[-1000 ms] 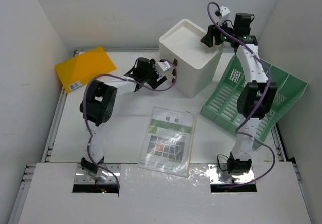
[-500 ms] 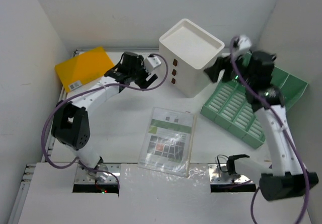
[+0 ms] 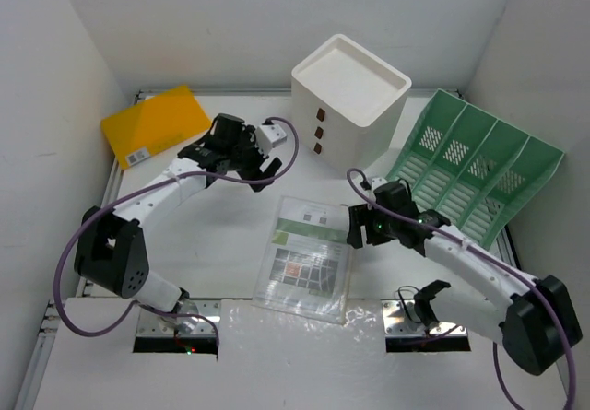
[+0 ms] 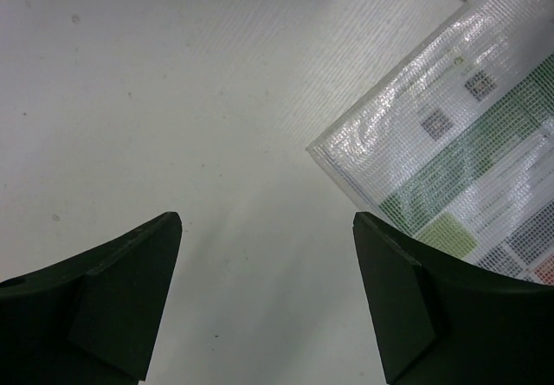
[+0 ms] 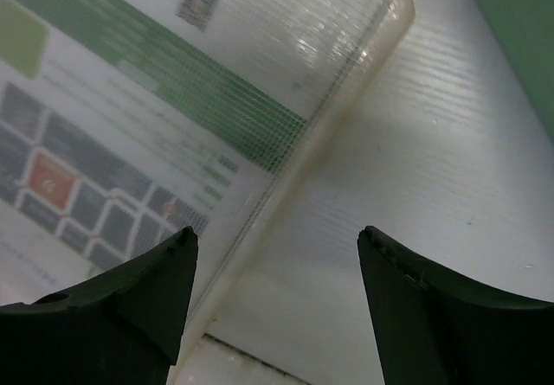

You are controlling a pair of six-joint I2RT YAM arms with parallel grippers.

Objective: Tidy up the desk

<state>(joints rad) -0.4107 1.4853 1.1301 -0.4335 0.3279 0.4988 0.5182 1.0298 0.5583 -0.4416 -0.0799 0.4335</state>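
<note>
The desk (image 3: 207, 235) is a white tabletop. On it lie a clear mesh pouch (image 3: 309, 255) holding a green printed sheet, a yellow folder (image 3: 157, 124), a white three-drawer box (image 3: 348, 104) and a green slotted file tray (image 3: 475, 166). My left gripper (image 3: 261, 163) hangs open over bare desk (image 4: 173, 99), just beyond the pouch's (image 4: 450, 134) far left corner. My right gripper (image 3: 355, 228) is open low over the pouch's right edge (image 5: 286, 186), which runs between its fingers. Neither gripper (image 4: 264, 221) (image 5: 277, 234) holds anything.
The drawer box stands at the back centre, with the tray leaning against the right wall beside it. The folder lies in the back left corner. Grey rails (image 3: 100, 235) edge the desk, and a raised white shelf (image 3: 295, 355) covers the near side.
My right arm swung down from the drawer box's top to the pouch's right edge, opening wider on the way. My left gripper drew back from the box front towards the pouch.
</note>
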